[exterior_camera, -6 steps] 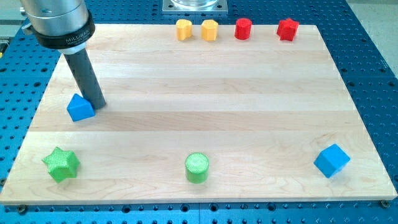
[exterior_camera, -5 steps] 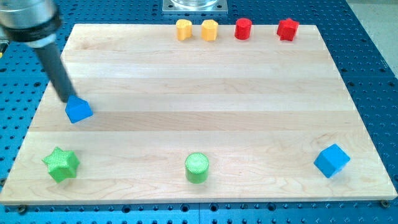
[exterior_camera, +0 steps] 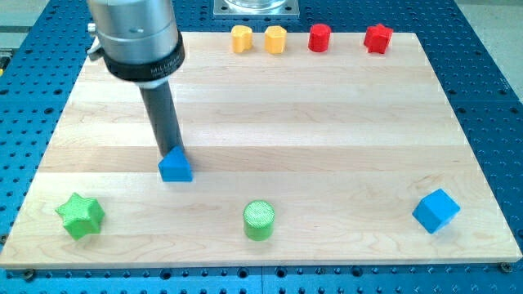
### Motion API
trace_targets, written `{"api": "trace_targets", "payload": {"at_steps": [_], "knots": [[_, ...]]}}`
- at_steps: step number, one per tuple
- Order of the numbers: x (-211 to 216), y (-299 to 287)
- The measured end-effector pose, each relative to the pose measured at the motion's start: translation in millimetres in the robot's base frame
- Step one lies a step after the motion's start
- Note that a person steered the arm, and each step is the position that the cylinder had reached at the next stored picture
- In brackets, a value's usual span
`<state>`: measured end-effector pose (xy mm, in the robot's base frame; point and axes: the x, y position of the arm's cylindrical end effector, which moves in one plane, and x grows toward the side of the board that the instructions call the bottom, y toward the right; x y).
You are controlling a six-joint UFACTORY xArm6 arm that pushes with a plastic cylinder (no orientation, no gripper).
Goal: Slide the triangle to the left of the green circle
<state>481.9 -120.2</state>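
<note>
Blue triangle point(exterior_camera: 176, 167) mid-push, up-left of the green circle point(exterior_camera: 259, 220).
My tip point(exterior_camera: 171, 154), holding nothing, touches its top edge; next push goes downward.

Bare board btwn blue triangle point(exterior_camera: 176, 167) & green circle point(exterior_camera: 259, 220).

The desk point(exterior_camera: 327, 122) is pale wood with a visible lengthwise grain in joined strips, smooth and faintly satin. Around it lies a blue metal plate point(exterior_camera: 490, 82) dotted with rows of holes, matt. The blue triangle point(exterior_camera: 175, 167), green circle point(exterior_camera: 259, 220) and green star point(exterior_camera: 80, 216) look like matt plastic; the green ones show a fine ribbed texture on top. The rod ending in my tip point(exterior_camera: 169, 155) is dark and matt, under a brushed silvery metal collar point(exterior_camera: 135, 33).
</note>
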Motion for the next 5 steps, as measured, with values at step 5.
{"api": "trace_targets", "payload": {"at_steps": [5], "knots": [[82.1,1.9]]}}
